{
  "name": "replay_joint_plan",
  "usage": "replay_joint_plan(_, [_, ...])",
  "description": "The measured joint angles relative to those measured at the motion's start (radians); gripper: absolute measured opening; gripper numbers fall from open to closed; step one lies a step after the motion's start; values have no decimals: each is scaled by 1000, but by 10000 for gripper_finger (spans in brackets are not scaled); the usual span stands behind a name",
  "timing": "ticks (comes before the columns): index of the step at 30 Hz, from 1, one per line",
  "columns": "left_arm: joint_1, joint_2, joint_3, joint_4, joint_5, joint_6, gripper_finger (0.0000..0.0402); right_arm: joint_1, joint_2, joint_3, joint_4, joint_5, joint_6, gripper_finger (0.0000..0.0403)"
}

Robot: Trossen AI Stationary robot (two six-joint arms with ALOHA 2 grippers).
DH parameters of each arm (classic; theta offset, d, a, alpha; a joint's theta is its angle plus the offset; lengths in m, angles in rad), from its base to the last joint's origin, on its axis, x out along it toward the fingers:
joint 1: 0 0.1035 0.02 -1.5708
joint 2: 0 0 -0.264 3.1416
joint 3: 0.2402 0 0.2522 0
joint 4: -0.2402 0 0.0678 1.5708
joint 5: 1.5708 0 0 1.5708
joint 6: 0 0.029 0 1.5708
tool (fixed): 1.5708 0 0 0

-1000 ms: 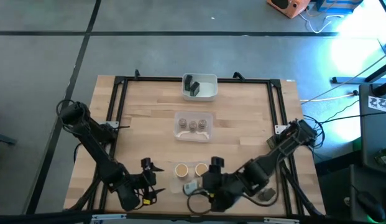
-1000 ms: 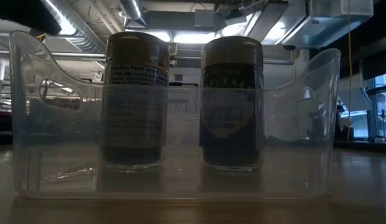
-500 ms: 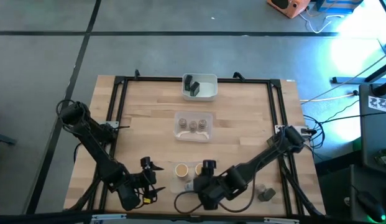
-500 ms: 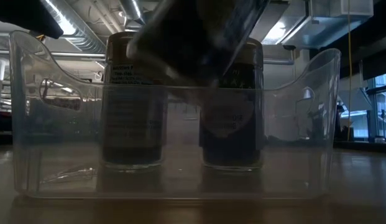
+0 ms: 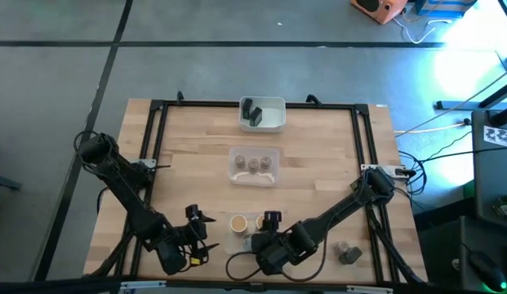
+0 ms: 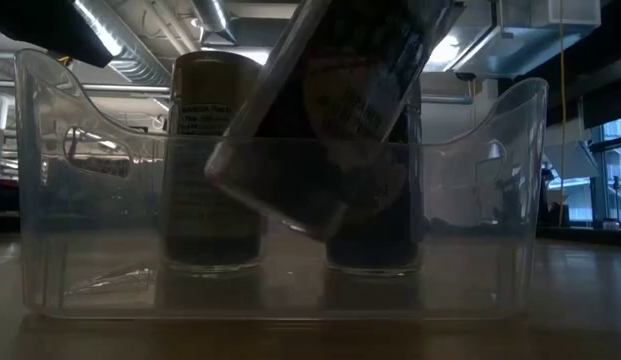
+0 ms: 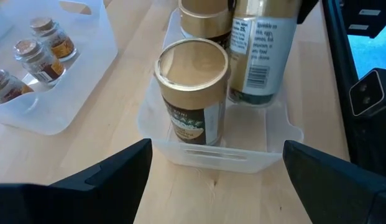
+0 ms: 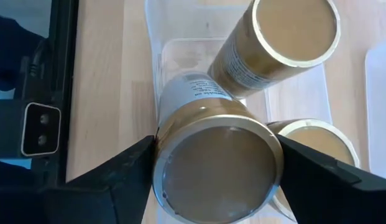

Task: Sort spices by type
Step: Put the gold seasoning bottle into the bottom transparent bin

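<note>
Over the bench (image 5: 318, 171), we should level the tilted gold-lidded jar (image 8: 217, 165) in the right gripper's (image 5: 265, 245) wide jaws before seating it in the clear tray (image 7: 180, 152); left gripper (image 5: 194, 245) waits open.

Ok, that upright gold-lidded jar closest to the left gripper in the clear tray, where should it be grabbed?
The gold-lidded jar is probably best gripped around its lid and upper body, coming straight down from above. It stands upright, the clear tray walls in its lower part, and the tilted jar held in the right gripper crowds one side.
</note>
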Motion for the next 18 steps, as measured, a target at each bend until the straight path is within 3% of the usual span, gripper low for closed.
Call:
replay_joint_plan(8, [0, 0, 0, 0, 0, 3, 345, -3, 24, 4, 15, -4, -9, 297])
replay_joint_plan(18, [0, 0, 0, 0, 0, 3, 345, -5, 26, 2, 58, -25, -23, 339])
